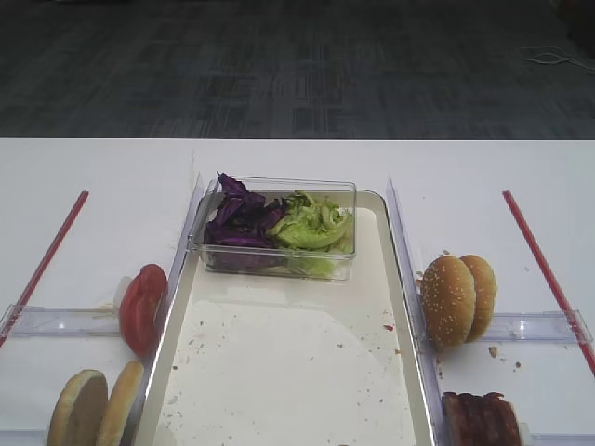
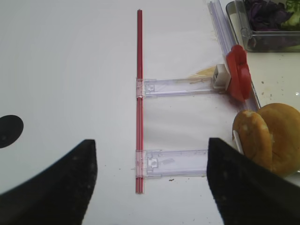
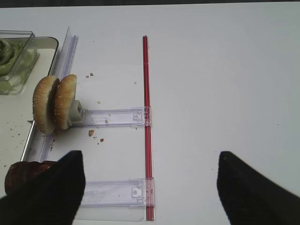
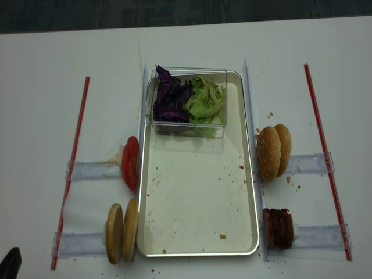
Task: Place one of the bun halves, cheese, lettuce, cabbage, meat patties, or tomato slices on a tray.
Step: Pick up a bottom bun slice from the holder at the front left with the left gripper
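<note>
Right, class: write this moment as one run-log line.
tray: bare but for clear box | bun halves, tomato slices: left rack | left gripper: open | right gripper: open

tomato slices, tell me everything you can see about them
The red round glossy tomato slices stand on edge, packed face to face in a short stack, just outside the left rim of the large silvery metal tray. They lean against a white block at the end of a clear plastic rail. No gripper touches them.

A small clear plastic box (image 4: 189,125) sits at the far end. Two domed golden sesame-seeded bun halves (image 4: 274,151) stand on edge at right. Red strips (image 4: 325,160) and clear plastic rails (image 4: 87,170) flank both sides on the white table (image 4: 46,58).
</note>
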Robot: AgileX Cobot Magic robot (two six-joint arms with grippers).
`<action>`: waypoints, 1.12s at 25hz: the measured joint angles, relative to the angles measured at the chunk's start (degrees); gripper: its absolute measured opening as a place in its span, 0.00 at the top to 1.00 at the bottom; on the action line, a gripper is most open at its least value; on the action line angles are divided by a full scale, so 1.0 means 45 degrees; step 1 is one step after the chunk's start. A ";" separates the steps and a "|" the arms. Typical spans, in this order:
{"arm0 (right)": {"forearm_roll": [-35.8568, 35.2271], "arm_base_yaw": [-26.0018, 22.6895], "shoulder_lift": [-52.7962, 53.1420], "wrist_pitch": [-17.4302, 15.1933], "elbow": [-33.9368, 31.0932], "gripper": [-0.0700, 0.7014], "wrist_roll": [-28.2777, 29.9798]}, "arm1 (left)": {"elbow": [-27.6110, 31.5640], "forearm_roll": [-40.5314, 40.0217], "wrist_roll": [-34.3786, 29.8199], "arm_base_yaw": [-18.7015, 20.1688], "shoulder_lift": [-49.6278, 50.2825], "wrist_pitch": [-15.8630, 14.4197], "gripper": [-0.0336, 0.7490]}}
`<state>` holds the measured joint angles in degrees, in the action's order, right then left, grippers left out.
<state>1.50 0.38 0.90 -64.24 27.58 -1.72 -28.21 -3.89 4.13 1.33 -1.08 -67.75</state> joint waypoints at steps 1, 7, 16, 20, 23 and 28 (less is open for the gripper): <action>0.0000 0.0000 0.0000 0.0000 0.0000 0.12 0.0000 | 0.0000 0.0000 0.0000 0.0000 0.0000 0.0000 0.33; 0.0000 0.0000 0.0000 0.0000 0.0000 0.12 0.0000 | 0.0000 0.0000 0.0000 0.0000 0.0000 0.0000 0.33; 0.0000 0.0000 0.0000 0.0000 0.0000 0.12 0.0000 | 0.0000 0.0000 0.0000 0.0000 0.0000 0.0000 0.33; 0.0000 0.0000 0.0000 0.0000 0.0000 0.12 0.0000 | 0.0000 0.0000 0.0000 0.0000 0.0000 0.0000 0.33; 0.0000 0.0000 0.0000 0.0000 0.0000 0.12 0.0000 | 0.0000 0.0000 0.0000 0.0000 0.0423 0.0000 0.33; 0.0000 0.0000 0.0000 0.0000 0.0000 0.12 0.0000 | 0.0000 0.0000 0.0000 0.0000 0.3183 -0.0052 0.33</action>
<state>1.50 0.38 0.90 -64.24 27.58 -1.72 -28.21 -3.89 4.13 1.33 13.24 -67.99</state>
